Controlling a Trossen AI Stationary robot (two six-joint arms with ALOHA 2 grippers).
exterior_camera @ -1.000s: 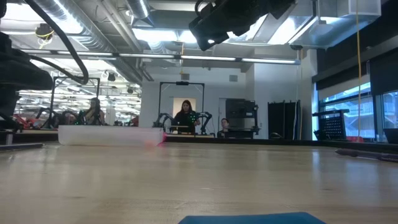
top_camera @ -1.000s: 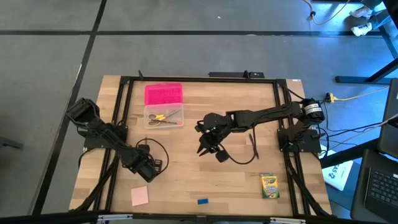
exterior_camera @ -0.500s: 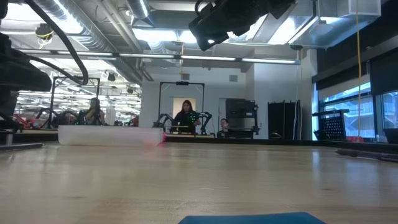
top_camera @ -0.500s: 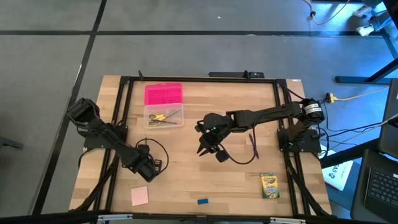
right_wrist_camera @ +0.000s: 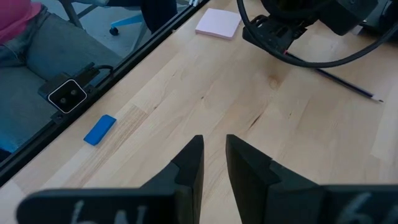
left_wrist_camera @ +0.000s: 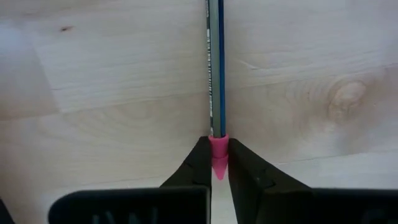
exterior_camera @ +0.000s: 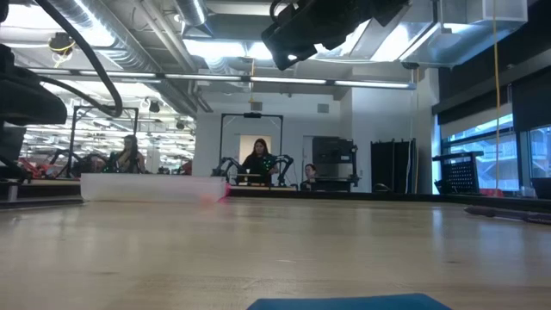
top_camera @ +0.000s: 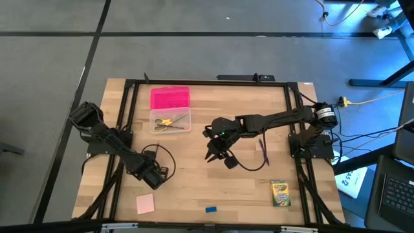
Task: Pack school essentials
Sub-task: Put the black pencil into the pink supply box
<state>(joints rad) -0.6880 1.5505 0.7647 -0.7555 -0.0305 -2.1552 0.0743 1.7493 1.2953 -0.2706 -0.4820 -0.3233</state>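
My left gripper (top_camera: pixel 157 173) is low at the table's near left, shut on a thin blue-grey pencil (left_wrist_camera: pixel 216 68) with a pink end cap. The pencil also shows in the right wrist view (right_wrist_camera: pixel 348 85). My right gripper (top_camera: pixel 217 155) hangs above the table's middle, narrowly open and empty (right_wrist_camera: pixel 214 163). Yellow-handled scissors (top_camera: pixel 169 121) lie in a clear box (top_camera: pixel 155 126) beside its pink lid (top_camera: pixel 170 98). The crayon box (top_camera: pixel 280 193), pink notepad (top_camera: pixel 145 204) and blue eraser (top_camera: pixel 211 209) lie flat near the front edge. A dark red pen (top_camera: pixel 264 150) lies right of centre. My left gripper pinches the pencil's pink end cap (left_wrist_camera: pixel 217 152) between its two fingertips. The fingers point straight down, across the pencil. The pencil reaches out sideways from the fingers, low along the wood. Its pointed end (right_wrist_camera: pixel 374 97) is at the table top.
A black frame (top_camera: pixel 123 129) runs round the table's edges. Cables (top_camera: pixel 167 155) (top_camera: pixel 249 167) loop beside my left gripper and below my right gripper. People and other robots show in the room behind the table (exterior_camera: pixel 258 159). Bare wood lies between the two grippers.
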